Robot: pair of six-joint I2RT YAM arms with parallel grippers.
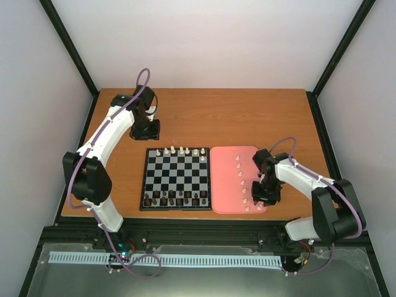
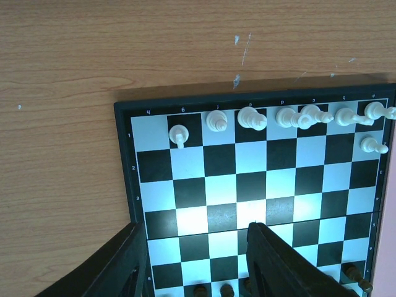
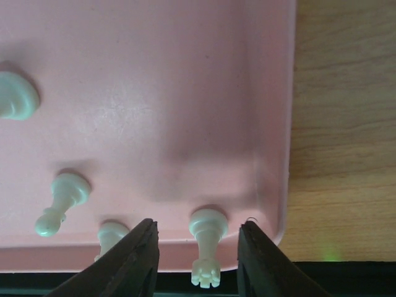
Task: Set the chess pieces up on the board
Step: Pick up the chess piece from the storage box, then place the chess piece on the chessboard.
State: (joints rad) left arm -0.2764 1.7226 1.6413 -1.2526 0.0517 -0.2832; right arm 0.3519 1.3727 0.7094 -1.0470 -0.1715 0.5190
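Note:
The board [image 1: 176, 178] lies mid-table with several white pieces [image 1: 180, 150] on its far row and dark pieces along its near rows. In the left wrist view the board [image 2: 247, 179] shows white pieces [image 2: 252, 117] along its top row. My left gripper [image 2: 195, 244] is open and empty above the board's left side; in the top view it [image 1: 145, 131] hangs beyond the board's far left corner. My right gripper [image 3: 198, 244] is open with its fingers on either side of a white rook [image 3: 207, 244], not touching it. This gripper [image 1: 265, 193] is over the tray's near right corner.
The pink tray [image 1: 223, 179] lies right of the board and holds several white pieces [image 1: 242, 180] in a column. In the right wrist view the tray's right rim [image 3: 281, 124] borders bare wood, and a pawn [image 3: 62, 201] and two other pieces stand left of the rook.

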